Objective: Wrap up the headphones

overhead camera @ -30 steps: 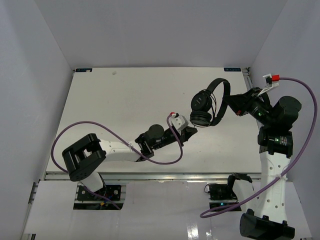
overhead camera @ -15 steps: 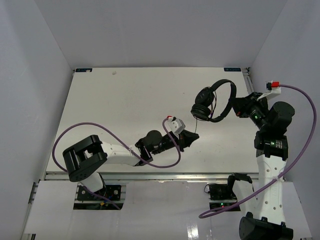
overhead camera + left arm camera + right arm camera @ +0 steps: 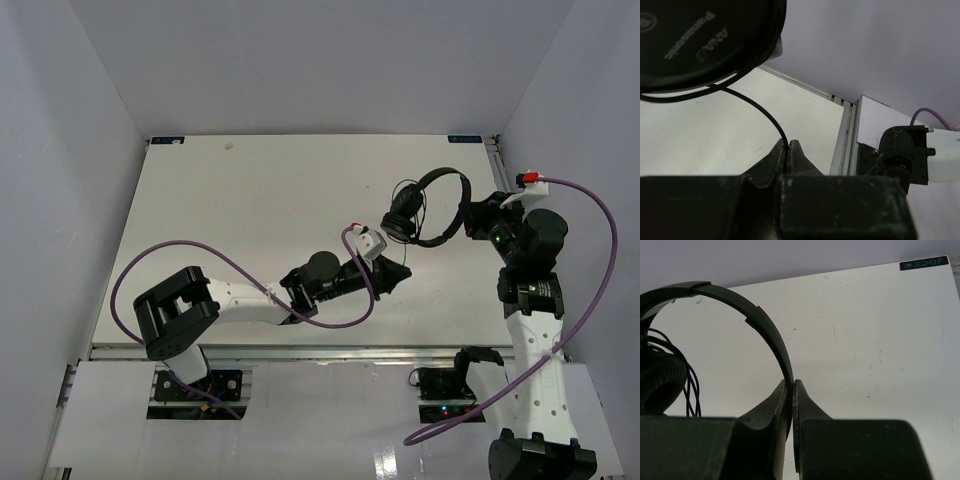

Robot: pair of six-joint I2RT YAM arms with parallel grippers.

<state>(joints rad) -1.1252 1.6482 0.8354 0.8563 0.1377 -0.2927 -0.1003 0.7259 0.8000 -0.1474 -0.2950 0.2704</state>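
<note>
The headphones (image 3: 403,221) are over the right half of the bench (image 3: 250,200), about midway between its near and far edges, between the two arms. The right pincer (image 3: 471,212) reaches in from the right and is clamped on the thin headband (image 3: 765,325); in the right wrist view (image 3: 792,386) its two fingers stand pressed together with the band caught edge-on between them, and the band arcs up and away to the left. At the left edge of that view a padded earcup (image 3: 657,380) shows, with several loops of the thin black cord (image 3: 688,377) lying beside it. The left pincer (image 3: 395,272) sits just near of the earcups, its arm stretched low across the bench from the near left. In the left wrist view its fingers (image 3: 788,146) are closed on the cord (image 3: 760,107), which rises from the fingertips in a curve to the left and meets the underside of an earcup (image 3: 705,40). That earcup fills the upper left corner and bears white lettering on its black shell, with pale bench (image 3: 700,135) showing below it, so the headphones appear to be held up off the surface. A purple cable (image 3: 150,255) loops around the left arm, and another (image 3: 600,250) curves along the right arm.
</note>
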